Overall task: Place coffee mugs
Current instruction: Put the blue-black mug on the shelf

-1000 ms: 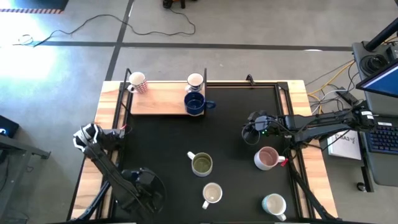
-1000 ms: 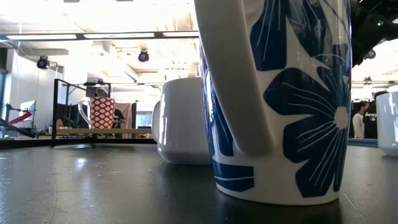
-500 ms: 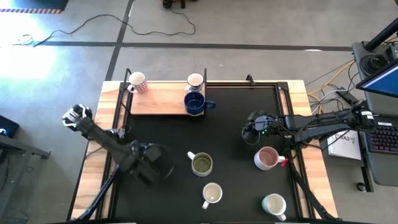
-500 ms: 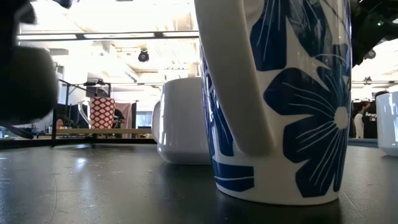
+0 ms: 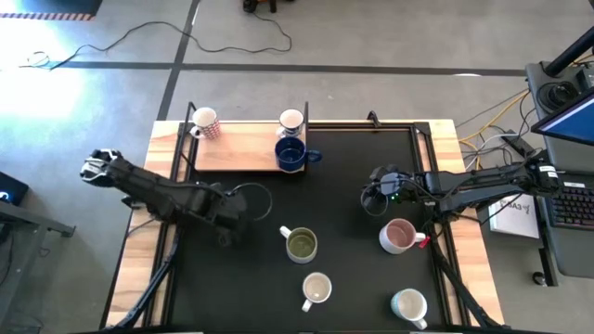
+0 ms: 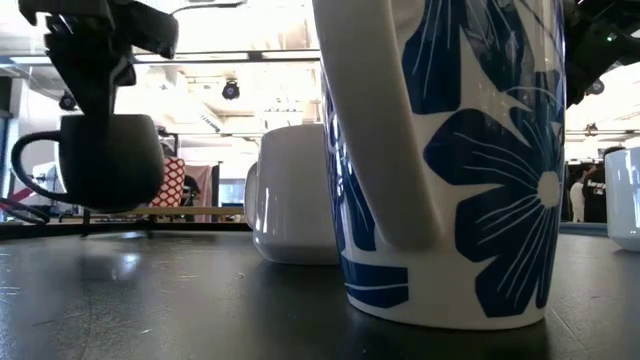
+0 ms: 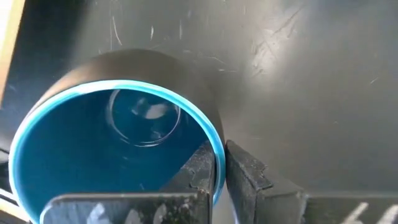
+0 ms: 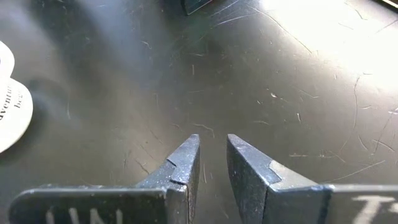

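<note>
Above black mat (image 5: 353,278): dark mug (image 7: 118,149) in left tool (image 7: 221,171)

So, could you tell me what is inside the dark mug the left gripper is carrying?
The dark mug looks empty: its blue interior shows only a glossy reflection. The left gripper pinches its rim, covering a small strip of wall.

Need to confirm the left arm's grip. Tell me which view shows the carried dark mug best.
Left wrist view: the left gripper pinches the dark mug by its rim, blue inside showing. Low view shows it hanging clear of the mat, handle visible; high view mostly hides it; right wrist view misses it.
</note>
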Robot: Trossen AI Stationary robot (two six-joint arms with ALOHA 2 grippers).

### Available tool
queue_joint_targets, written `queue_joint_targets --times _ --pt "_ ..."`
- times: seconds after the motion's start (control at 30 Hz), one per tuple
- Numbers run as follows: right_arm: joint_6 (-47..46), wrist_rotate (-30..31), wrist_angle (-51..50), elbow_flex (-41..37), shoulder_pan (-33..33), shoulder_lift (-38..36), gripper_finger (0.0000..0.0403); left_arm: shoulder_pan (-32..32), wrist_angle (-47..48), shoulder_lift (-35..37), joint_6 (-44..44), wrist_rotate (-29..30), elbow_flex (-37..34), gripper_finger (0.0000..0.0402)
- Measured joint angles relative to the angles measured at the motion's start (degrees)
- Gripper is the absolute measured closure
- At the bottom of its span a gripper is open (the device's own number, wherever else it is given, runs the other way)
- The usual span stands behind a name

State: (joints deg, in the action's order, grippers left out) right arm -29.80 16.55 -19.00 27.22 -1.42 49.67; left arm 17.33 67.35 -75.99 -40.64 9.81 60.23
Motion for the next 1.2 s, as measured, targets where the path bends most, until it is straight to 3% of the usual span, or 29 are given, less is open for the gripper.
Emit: queue_joint_targets --times 0.57,0.97,1.2 --pt "0.0 0.01 0.0 0.0 0.01 0.0 0.0335 -16.19 -0.15 2.4 19.25 -0.08 0.0 0.0391" --pt "0.0 0.01 0.0 0.0 0.0 0.0 0.0335 -32.36 0.12 5.73 35.21 -6.32 0.08 0.0391" --pt "0.0 -0.01 0.0 0.0 0.01 0.0 0.0335 -39.23 4.89 4.94 41.53 -7.54 4.29 0.0391"
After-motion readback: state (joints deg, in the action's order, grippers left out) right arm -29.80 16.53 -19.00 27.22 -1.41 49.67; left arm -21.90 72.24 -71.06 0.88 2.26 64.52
